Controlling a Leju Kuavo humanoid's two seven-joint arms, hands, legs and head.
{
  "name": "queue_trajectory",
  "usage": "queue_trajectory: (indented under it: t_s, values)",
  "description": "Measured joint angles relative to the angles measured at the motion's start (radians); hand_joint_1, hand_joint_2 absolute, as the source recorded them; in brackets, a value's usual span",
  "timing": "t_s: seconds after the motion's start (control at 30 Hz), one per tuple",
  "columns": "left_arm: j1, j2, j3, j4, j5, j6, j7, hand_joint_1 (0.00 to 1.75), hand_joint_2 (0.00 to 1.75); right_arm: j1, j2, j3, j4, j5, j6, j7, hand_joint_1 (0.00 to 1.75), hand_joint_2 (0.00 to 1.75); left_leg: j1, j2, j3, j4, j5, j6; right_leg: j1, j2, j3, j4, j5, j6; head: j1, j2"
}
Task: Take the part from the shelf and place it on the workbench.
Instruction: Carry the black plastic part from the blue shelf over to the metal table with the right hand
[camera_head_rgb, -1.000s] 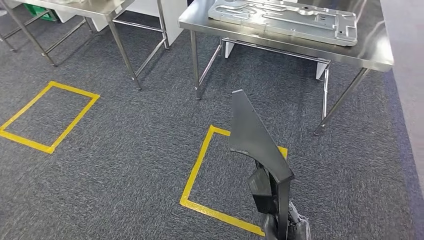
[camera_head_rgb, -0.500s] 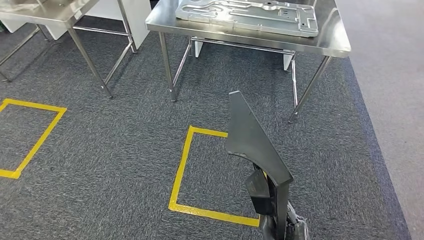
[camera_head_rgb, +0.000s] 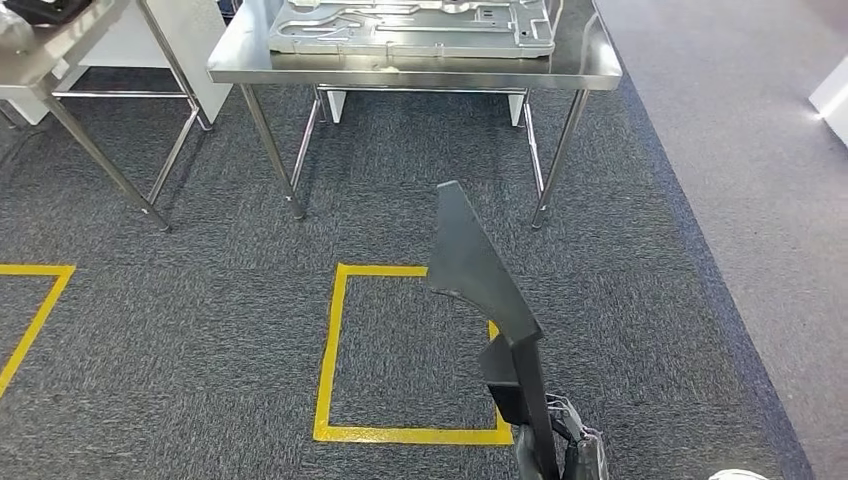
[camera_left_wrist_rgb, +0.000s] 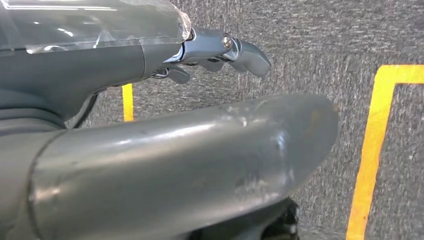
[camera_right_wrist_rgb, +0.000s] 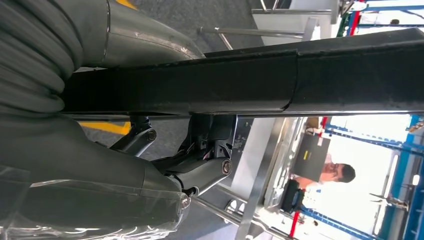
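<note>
Black and matte, the long flat plastic part (camera_head_rgb: 478, 275) with a pointed tip stands upright and slightly tilted in the lower middle of the head view, held from below by the right hand (camera_head_rgb: 562, 450), whose dark fingers (camera_right_wrist_rgb: 200, 170) are wrapped around its lower edge. In the right wrist view the same part (camera_right_wrist_rgb: 260, 82) runs as a dark bar across the picture, clamped between the thick grey thumb and the fingers. The left hand (camera_left_wrist_rgb: 220, 50) hangs over the floor with nothing in it, its fingers (camera_left_wrist_rgb: 247, 52) held loosely apart and slightly bent. Ahead stands the stainless steel bench (camera_head_rgb: 590, 65) on slender metal legs, well apart from the held part, and on its top lies a large pale grey stamped metal panel (camera_head_rgb: 415, 25) with ribs and cut-outs. A second steel bench (camera_head_rgb: 60, 55) stands to the left of the first one. On the dark grey carpet floor (camera_head_rgb: 200, 300) a square outline of yellow tape (camera_head_rgb: 335, 350) lies between the robot and the bench, and the held part rises in front of its right side. A person (camera_right_wrist_rgb: 330, 175) shows in the background of the right wrist view.
</note>
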Motion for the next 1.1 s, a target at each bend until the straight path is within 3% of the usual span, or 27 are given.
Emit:
queue_trajectory:
  t_s: [0.03,0.1,0.23,0.3,0.4,0.43,0.47,0.5,0.57,0.6,0.63,0.7,0.8,0.83,0.9,0.93,0.97,1.0,1.07,1.1]
  values:
    - [0.000,0.001,0.000,0.000,-0.001,0.000,0.000,0.00,0.00,0.000,-0.001,0.003,0.001,0.002,-0.005,0.003,1.75,1.75,0.000,-0.001,0.025,-0.069,0.047,0.003,0.000,0.005,0.006,0.003,-0.005,0.003,0.000,0.000]
    - [-0.002,0.002,0.001,0.000,-0.004,0.001,0.002,0.00,0.00,-0.001,-0.004,0.009,0.003,0.004,-0.017,0.008,1.75,1.75,-0.002,-0.008,0.072,-0.185,0.096,0.012,0.002,0.011,0.012,0.011,-0.017,0.012,-0.001,0.000]
    - [-0.004,0.004,0.005,0.000,-0.010,0.002,0.006,0.00,0.00,-0.005,-0.012,0.029,0.009,0.008,-0.059,0.030,1.75,1.75,-0.004,-0.012,0.090,-0.229,0.095,0.032,0.002,0.012,0.010,0.016,-0.026,0.033,-0.001,0.000]
    - [-0.004,0.004,0.007,0.000,-0.011,0.001,0.006,0.00,0.00,-0.007,-0.017,0.039,0.013,0.009,-0.076,0.039,1.75,1.75,0.001,-0.010,0.097,-0.239,0.097,0.042,0.001,0.001,-0.009,0.059,-0.050,0.045,0.004,0.000]
    - [-0.004,0.006,0.010,0.000,-0.013,0.001,0.006,0.00,0.00,-0.013,-0.024,0.046,0.020,0.008,-0.088,0.045,1.75,1.75,0.002,-0.004,0.104,-0.242,0.091,0.050,-0.007,-0.011,-0.116,0.246,-0.124,0.059,0.011,0.000]
    - [-0.003,0.006,0.011,0.000,-0.013,0.000,0.006,0.00,0.00,-0.013,-0.026,0.047,0.023,0.008,-0.090,0.048,1.75,1.75,0.002,-0.003,0.108,-0.242,0.087,0.050,-0.010,-0.012,-0.147,0.291,-0.129,0.061,0.012,0.000]
    - [-0.002,0.006,0.013,0.000,-0.014,0.000,0.007,0.00,0.00,-0.014,-0.027,0.048,0.027,0.007,-0.095,0.054,1.75,1.75,0.002,-0.002,0.114,-0.242,0.082,0.049,-0.012,-0.014,-0.160,0.299,-0.112,0.063,0.012,0.000]
    - [-0.001,0.006,0.014,0.000,-0.016,0.000,0.008,0.00,0.00,-0.015,-0.029,0.050,0.031,0.006,-0.102,0.062,1.75,1.75,0.003,-0.001,0.123,-0.242,0.076,0.047,-0.014,-0.016,-0.153,0.267,-0.076,0.063,0.012,0.000]
    - [0.000,0.006,0.015,0.000,-0.021,-0.003,0.009,0.00,0.00,-0.021,-0.032,0.056,0.040,0.005,-0.122,0.086,1.75,1.75,0.003,-0.001,0.142,-0.243,0.063,0.041,-0.016,-0.023,-0.100,0.138,0.005,0.060,0.012,0.000]
    - [0.000,0.007,0.016,0.000,-0.025,-0.005,0.010,0.00,0.00,-0.026,-0.033,0.059,0.045,0.008,-0.134,0.104,1.75,1.75,0.002,-0.001,0.147,-0.243,0.056,0.035,-0.013,-0.026,-0.075,0.081,0.025,0.056,0.012,0.000]
    - [0.000,0.007,0.016,0.000,-0.029,-0.007,0.010,0.00,0.00,-0.033,-0.033,0.063,0.051,0.013,-0.149,0.122,1.75,1.75,0.001,0.000,0.150,-0.244,0.052,0.030,-0.010,-0.028,-0.060,0.047,0.031,0.052,0.012,0.000]
    - [-0.002,0.008,0.016,0.000,-0.039,-0.012,0.013,0.00,0.00,-0.048,-0.034,0.068,0.064,0.026,-0.199,0.163,1.75,1.75,-0.001,0.003,0.154,-0.250,0.047,0.018,-0.004,-0.026,-0.054,0.030,0.020,0.041,0.009,0.000]
    - [-0.006,0.011,0.016,0.000,-0.050,-0.014,0.016,0.00,0.00,-0.078,-0.034,0.073,0.083,0.035,-0.278,0.211,1.75,1.75,0.002,0.003,0.152,-0.220,0.023,0.003,-0.009,-0.022,-0.038,0.018,0.013,0.019,0.001,0.000]
    - [-0.007,0.011,0.016,0.000,-0.052,-0.014,0.017,0.00,0.00,-0.089,-0.034,0.075,0.088,0.036,-0.293,0.219,1.75,1.75,0.003,0.001,0.131,-0.172,0.000,0.001,-0.011,-0.022,-0.030,0.014,0.010,0.011,-0.002,0.000]
    - [-0.006,0.012,0.016,0.000,-0.057,-0.014,0.018,0.00,0.00,-0.107,-0.034,0.079,0.096,0.040,-0.325,0.231,1.75,1.75,0.003,0.000,0.053,-0.032,-0.052,0.000,-0.007,-0.021,-0.019,0.013,0.000,0.001,-0.007,0.000]
    - [-0.004,0.012,0.016,0.000,-0.062,-0.014,0.020,0.00,0.00,-0.115,-0.035,0.079,0.101,0.049,-0.356,0.237,1.75,1.75,0.003,0.000,0.014,0.025,-0.062,0.000,-0.004,-0.019,-0.013,0.014,-0.005,-0.001,-0.007,0.000]
    - [-0.003,0.012,0.016,0.000,-0.069,-0.014,0.022,0.00,0.00,-0.122,-0.035,0.080,0.105,0.063,-0.398,0.247,1.75,1.75,0.003,0.000,-0.012,0.049,-0.053,0.001,-0.002,-0.017,-0.006,0.014,-0.011,-0.002,-0.007,0.000]
    - [-0.002,0.012,0.016,0.000,-0.076,-0.014,0.025,0.00,0.00,-0.134,-0.036,0.080,0.110,0.082,-0.446,0.262,1.75,1.75,0.002,0.000,-0.019,0.035,-0.021,0.004,0.000,-0.014,0.003,0.015,-0.018,-0.002,-0.007,0.000]
    - [-0.001,0.014,0.015,0.000,-0.088,-0.014,0.029,0.00,0.00,-0.168,-0.037,0.082,0.118,0.130,-0.523,0.298,1.75,1.75,-0.001,-0.001,0.014,-0.085,0.071,0.016,0.003,-0.009,0.022,0.016,-0.032,0.000,-0.008,0.000]
    - [-0.001,0.016,0.014,0.000,-0.092,-0.014,0.031,0.00,0.00,-0.188,-0.038,0.085,0.122,0.150,-0.544,0.313,1.75,1.75,-0.004,-0.001,0.035,-0.145,0.101,0.024,0.006,-0.006,0.028,0.017,-0.038,0.004,-0.008,0.000]
